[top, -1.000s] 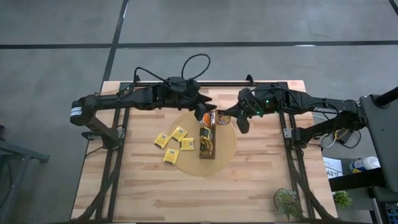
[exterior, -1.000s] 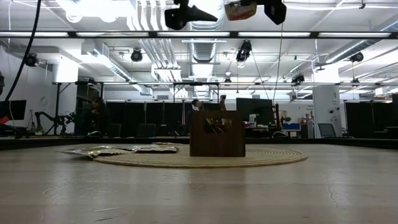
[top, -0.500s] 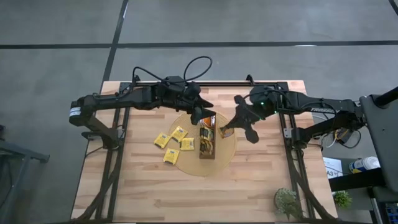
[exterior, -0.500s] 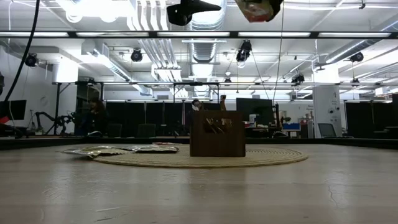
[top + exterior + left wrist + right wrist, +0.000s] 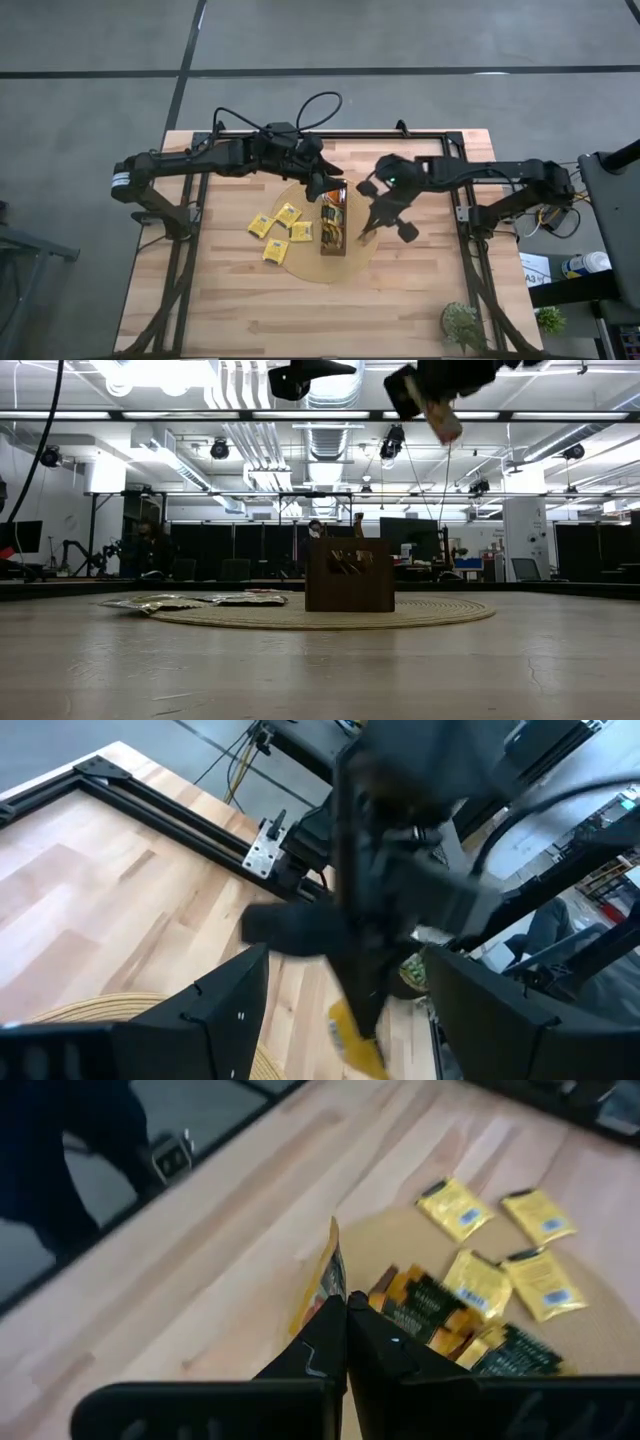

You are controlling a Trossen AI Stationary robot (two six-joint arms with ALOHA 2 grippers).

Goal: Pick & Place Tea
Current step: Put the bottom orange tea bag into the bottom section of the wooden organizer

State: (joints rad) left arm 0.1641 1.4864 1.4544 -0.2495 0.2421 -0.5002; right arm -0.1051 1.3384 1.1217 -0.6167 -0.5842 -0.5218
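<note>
My right gripper point(image 5: 366, 226) point(image 5: 346, 1320) hangs over the right side of the long dark-brown tray point(image 5: 333, 226) point(image 5: 349, 574), shut on an orange tea sachet point(image 5: 324, 1285) point(image 5: 446, 426). The tray stands on the round tan disc point(image 5: 368, 243) and holds several dark green and yellow sachets point(image 5: 425, 1312). Several yellow sachets point(image 5: 277, 231) point(image 5: 500, 1255) lie flat on the disc to the tray's left. My left gripper point(image 5: 331, 190) point(image 5: 340, 1020) hovers open above the tray's far end, touching nothing. My right gripper pinches the orange sachet between its two fingers, by the sachet's upper edge point(image 5: 333, 1308). The fingers come slanting down from the table's right. The sachet is lifted clear and hangs tilted below the fingertips point(image 5: 443, 422), high above the tray.
A small green plant point(image 5: 463, 325) stands near the table's near right corner. Bare wood point(image 5: 300, 310) lies along the near side of the table. The arms' black frames point(image 5: 185, 240) point(image 5: 470, 240) run down both sides. The two grippers are close together above the tray.
My right gripper has swung from beside the tray's far end toward the near edge and come lower, tipping its fingers downward, with the orange sachet carried along in its shut fingers.
</note>
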